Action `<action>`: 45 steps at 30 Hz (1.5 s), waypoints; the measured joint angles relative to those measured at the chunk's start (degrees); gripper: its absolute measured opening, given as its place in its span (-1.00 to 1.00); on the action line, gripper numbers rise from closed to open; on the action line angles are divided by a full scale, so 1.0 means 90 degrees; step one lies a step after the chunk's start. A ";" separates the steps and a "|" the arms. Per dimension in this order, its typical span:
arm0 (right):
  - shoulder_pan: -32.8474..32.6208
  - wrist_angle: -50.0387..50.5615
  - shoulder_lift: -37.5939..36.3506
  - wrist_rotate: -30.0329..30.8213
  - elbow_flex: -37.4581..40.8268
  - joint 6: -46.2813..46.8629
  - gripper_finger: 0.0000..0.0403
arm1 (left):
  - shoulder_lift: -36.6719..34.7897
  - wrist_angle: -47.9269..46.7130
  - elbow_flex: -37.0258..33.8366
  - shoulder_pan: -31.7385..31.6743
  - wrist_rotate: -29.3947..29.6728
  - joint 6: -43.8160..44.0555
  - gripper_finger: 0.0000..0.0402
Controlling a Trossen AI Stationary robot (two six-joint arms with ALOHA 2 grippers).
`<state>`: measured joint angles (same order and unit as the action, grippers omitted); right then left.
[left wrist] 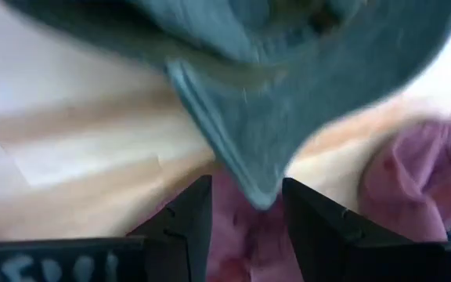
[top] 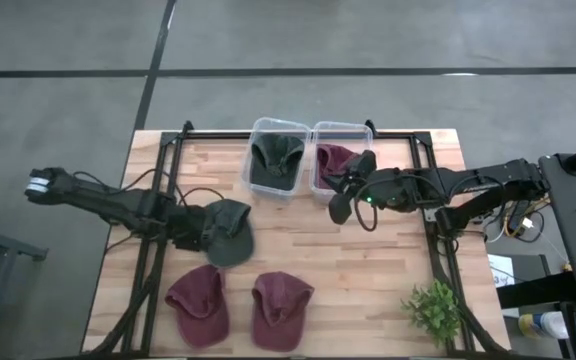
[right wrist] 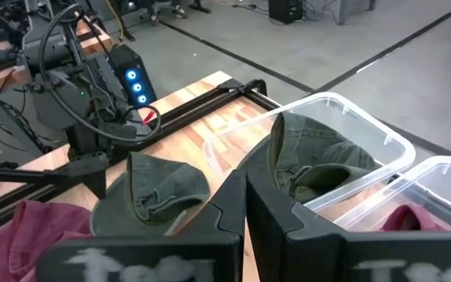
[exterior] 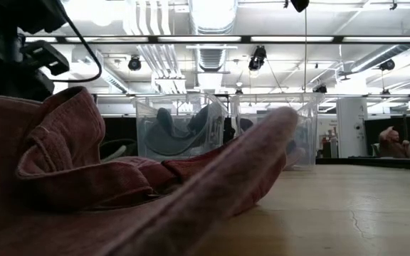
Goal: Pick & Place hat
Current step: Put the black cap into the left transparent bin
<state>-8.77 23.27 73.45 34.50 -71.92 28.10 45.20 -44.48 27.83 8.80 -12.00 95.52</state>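
A green hat (top: pixel 233 232) sits left of the table's middle, at the end of my left arm. My left gripper (top: pixel 205 232) comes at it from the table's left and is part open around its edge; the right wrist view shows the green hat (right wrist: pixel 151 188) from the side. My right gripper (top: pixel 340 205) is shut and empty, hovering just in front of the right bin (top: pixel 340 130), which holds a maroon hat (top: pixel 330 158). The left bin (top: pixel 278 125) holds another green hat (top: pixel 274 160). My left gripper (left wrist: pixel 247 211) has a narrow pointed edge of the green hat (left wrist: pixel 261 184) between its two parted fingers (left wrist: pixel 190 223); brim or back rim, I cannot tell. The fingers come from the table's left, slanting down. The rest of the hat (left wrist: pixel 312 70) spreads out beyond the fingertips.
Two maroon hats (top: pixel 198 300) (top: pixel 280 308) lie near the table's near edge; one fills the low view's foreground (exterior: pixel 119 178). A small green plant (top: pixel 433 310) stands at the near right corner. Black rails run along both sides of the table.
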 joint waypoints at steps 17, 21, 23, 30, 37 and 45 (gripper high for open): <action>0.0107 -0.0005 0.0000 0.0001 0.0000 0.0001 -0.96 | 0.0372 -0.0008 -0.0126 -0.0010 0.0745 -0.0214 -0.60; 0.0107 -0.0007 0.0007 0.0005 0.0000 0.0019 -0.96 | 0.0377 0.0091 -0.0187 -0.0019 0.0928 0.0007 -0.93; 0.0107 -0.0007 0.0015 0.0007 0.0000 0.0024 -0.96 | 0.0360 0.0122 -0.0187 -0.0018 0.0971 -0.0102 -0.94; 0.0130 -0.0007 0.0015 0.0015 0.0002 0.0034 -0.96 | 0.0164 -0.0075 0.0240 -0.0017 0.0920 -0.0117 -0.96; 0.0185 -0.0006 0.0015 0.0017 0.0005 0.0022 -0.96 | 0.0040 -0.0864 0.1368 -0.0017 0.0860 -0.0441 -0.96; 0.0294 -0.0002 0.0015 0.0016 0.0005 -0.0024 -0.96 | 0.0037 -0.1825 0.2731 -0.0017 0.0207 -0.0731 -0.96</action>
<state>-6.13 23.24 73.58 34.64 -71.88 27.88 45.54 -60.90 52.41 8.64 -10.14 88.94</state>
